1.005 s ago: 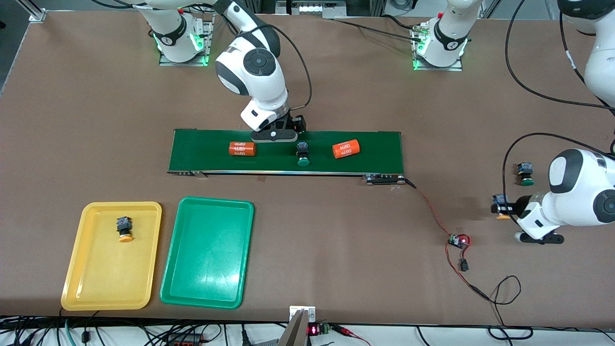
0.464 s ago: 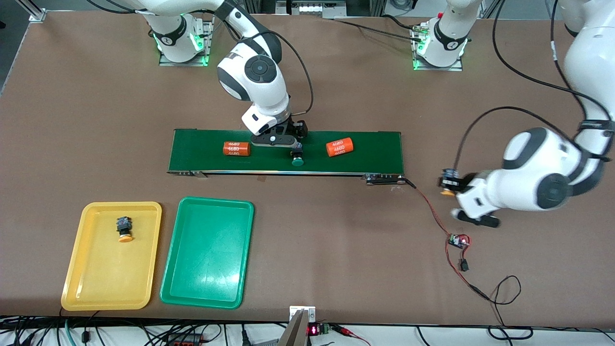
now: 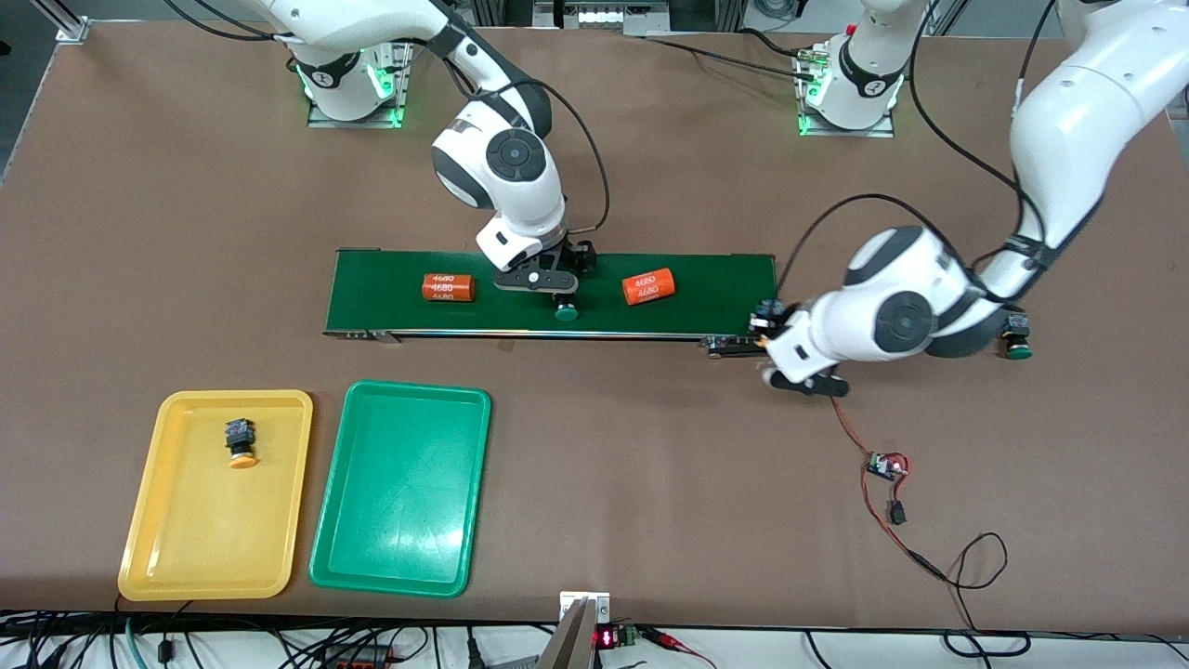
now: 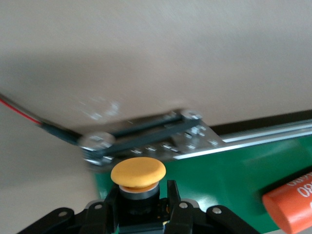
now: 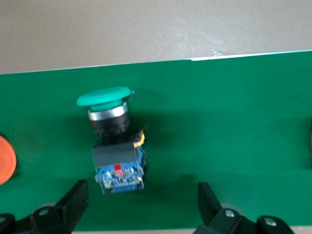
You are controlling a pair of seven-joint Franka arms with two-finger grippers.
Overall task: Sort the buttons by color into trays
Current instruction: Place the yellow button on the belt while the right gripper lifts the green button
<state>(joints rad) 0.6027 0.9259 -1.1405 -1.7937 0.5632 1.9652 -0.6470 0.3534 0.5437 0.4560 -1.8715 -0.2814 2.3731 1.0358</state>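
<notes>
- The left claw (image 3: 769, 336) hangs over the left arm's end of the dark green belt (image 3: 725, 279), clamped on a yellow-capped button (image 4: 138, 180); in the left wrist view the black fingers (image 4: 171, 192) press the button's body from both sides, with the cap sticking out past them over the belt's metal end fitting (image 4: 146, 144).
- The right claw (image 5: 141, 204) is low over the middle of the belt with its fingers spread wide; a green-capped button (image 5: 114, 144) lies on its side on the belt between them, and I cannot tell whether either finger touches it.
- In the front view that same button's green cap (image 3: 567, 313) points toward the front camera, just under the right claw.
- Two orange cylinders lie on the belt: one (image 3: 449, 287) toward the right arm's end, the other (image 3: 648, 286) toward the left arm's end, with the green button between them.
- A second green-capped button (image 3: 1016, 336) lies on its side on the bench near the left arm's end, partly hidden by the left arm.
- The yellow tray (image 3: 149, 557) sits on the bench near the front camera at the right arm's end; a yellow-capped button (image 3: 241, 442) lies in it.
- The green tray (image 3: 399, 557) sits just beside the yellow tray, toward the left arm's end.
- A red and black wire (image 3: 850, 437) with a small circuit board (image 3: 888, 465) trails from the belt's end across the bench.
</notes>
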